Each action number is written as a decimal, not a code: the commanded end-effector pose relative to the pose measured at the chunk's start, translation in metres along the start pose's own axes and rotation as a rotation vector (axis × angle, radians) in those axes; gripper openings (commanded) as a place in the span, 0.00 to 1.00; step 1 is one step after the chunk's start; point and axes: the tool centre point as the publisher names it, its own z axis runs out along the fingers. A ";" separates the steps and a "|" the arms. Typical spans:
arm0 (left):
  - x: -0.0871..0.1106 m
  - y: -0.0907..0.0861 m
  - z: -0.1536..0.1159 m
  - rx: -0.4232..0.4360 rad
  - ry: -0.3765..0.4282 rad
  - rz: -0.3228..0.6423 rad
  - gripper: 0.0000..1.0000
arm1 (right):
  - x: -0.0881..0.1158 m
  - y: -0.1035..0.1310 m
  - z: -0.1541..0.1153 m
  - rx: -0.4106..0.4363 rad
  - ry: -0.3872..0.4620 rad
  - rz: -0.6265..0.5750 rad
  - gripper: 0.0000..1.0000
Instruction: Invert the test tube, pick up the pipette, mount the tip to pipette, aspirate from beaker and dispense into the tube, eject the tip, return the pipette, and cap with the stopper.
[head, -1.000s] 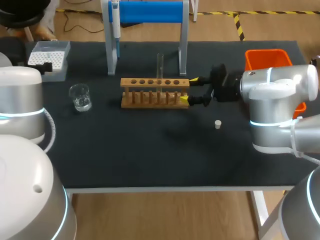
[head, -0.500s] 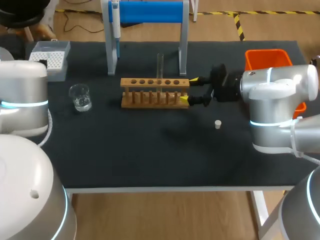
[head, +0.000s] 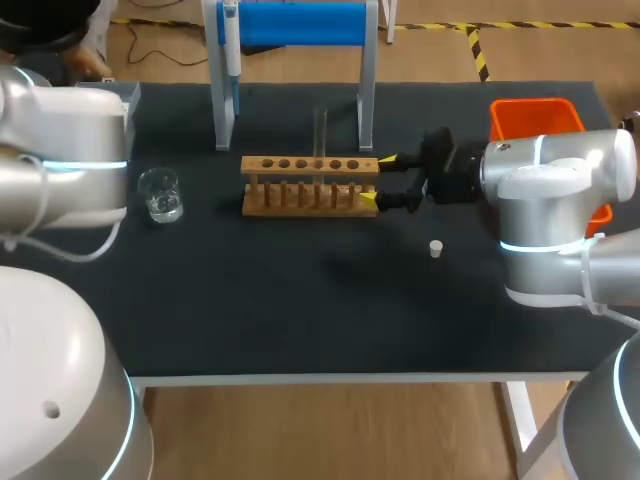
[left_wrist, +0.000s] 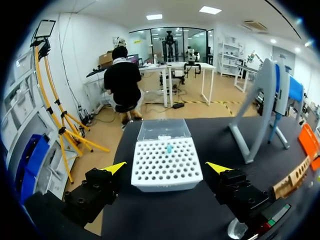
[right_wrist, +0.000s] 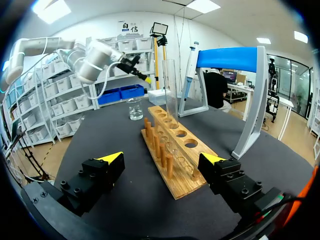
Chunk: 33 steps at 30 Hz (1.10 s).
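A dark bench (head: 300, 320) bears a wooden rack (head: 310, 186), a glass beaker (head: 160, 195), a tip box (left_wrist: 166, 162), a blue-topped stand (head: 300, 25), an orange bin (head: 535, 118) and a white stopper (head: 436, 248).

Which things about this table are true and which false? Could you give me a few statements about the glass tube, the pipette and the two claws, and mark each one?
1. The test tube stands upright in the wooden rack. True.
2. The left gripper holds the pipette. False: the pipette hangs on the blue stand, and the left gripper is open with the tip box ahead of it.
3. The stopper sits on top of the test tube. False: it lies on the table, apart from the rack.
4. The right gripper is open at the rack's end. True.
5. The beaker lies tipped on its side. False: it stands upright on the table beside the rack.
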 end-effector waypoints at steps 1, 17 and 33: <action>0.000 -0.003 0.041 -0.014 -0.017 -0.008 1.00 | 0.000 -0.001 0.000 -0.001 0.000 0.000 1.00; -0.004 -0.005 0.078 -0.011 -0.014 -0.024 1.00 | 0.000 -0.001 0.000 -0.001 0.000 0.000 1.00; -0.002 -0.008 0.091 -0.017 -0.016 -0.023 0.59 | 0.000 -0.001 0.000 -0.001 0.000 0.000 1.00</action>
